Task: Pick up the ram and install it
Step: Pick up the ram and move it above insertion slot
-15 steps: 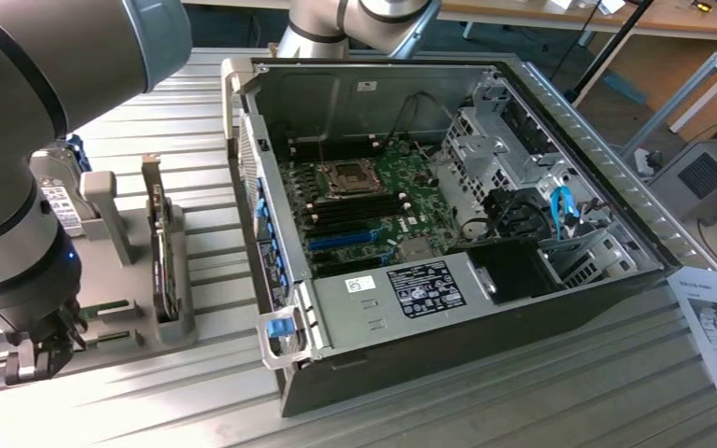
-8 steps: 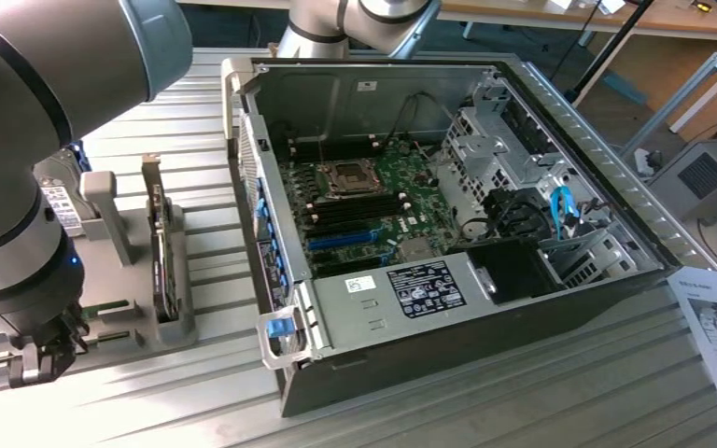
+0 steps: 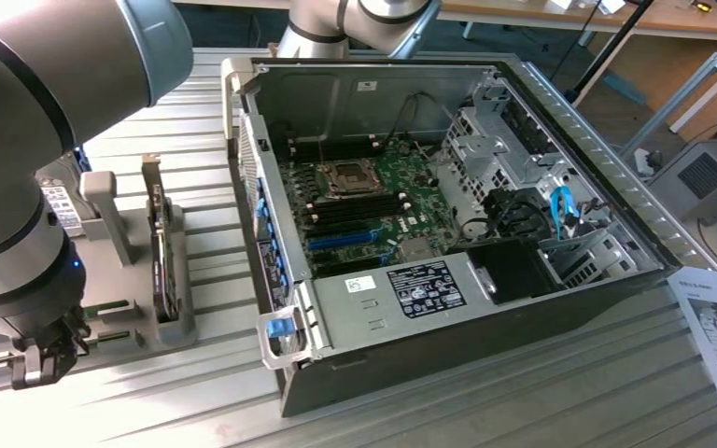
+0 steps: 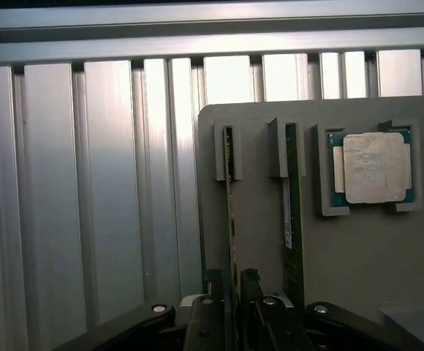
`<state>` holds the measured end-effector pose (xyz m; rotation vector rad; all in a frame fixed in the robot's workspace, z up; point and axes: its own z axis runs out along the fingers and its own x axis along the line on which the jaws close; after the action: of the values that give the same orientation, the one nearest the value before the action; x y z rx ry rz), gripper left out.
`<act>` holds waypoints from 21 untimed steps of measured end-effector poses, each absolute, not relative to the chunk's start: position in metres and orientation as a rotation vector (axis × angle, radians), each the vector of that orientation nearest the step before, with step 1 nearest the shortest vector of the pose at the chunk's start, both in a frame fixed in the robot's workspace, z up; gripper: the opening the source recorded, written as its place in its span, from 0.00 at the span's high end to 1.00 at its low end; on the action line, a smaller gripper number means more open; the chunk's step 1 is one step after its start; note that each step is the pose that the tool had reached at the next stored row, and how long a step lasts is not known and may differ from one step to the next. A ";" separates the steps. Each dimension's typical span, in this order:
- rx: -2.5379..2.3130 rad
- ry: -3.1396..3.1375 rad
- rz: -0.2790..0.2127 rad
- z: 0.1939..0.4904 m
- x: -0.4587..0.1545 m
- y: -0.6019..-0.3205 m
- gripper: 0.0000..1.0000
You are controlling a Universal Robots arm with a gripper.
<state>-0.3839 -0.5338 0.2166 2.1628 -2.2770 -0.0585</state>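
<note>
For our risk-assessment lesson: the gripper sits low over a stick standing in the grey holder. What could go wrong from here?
1. The open gripper straddles the ram, and a second stick stands close beside it; an off-centre grip might knock that one.
2. The ram stands on edge in the holder; a tilted pull could jam or bend it.
3. The motherboard slots lie deep inside the case; its walls could catch the ram.

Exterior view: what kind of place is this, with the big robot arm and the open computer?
Probably a robotics lab or workshop. A robot arm reaches over a ribbed metal table, an opened computer case lies on it, and wooden workbenches stand behind.
</note>
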 end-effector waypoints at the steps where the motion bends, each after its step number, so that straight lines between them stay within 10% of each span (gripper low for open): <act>1: 2.163 -2.277 -0.058 0.217 -0.384 -0.534 0.76; 21: 2.163 -2.277 -0.058 0.214 -0.384 -0.532 0.76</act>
<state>-0.3840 -0.5320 0.2142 2.1629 -2.2771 -0.0581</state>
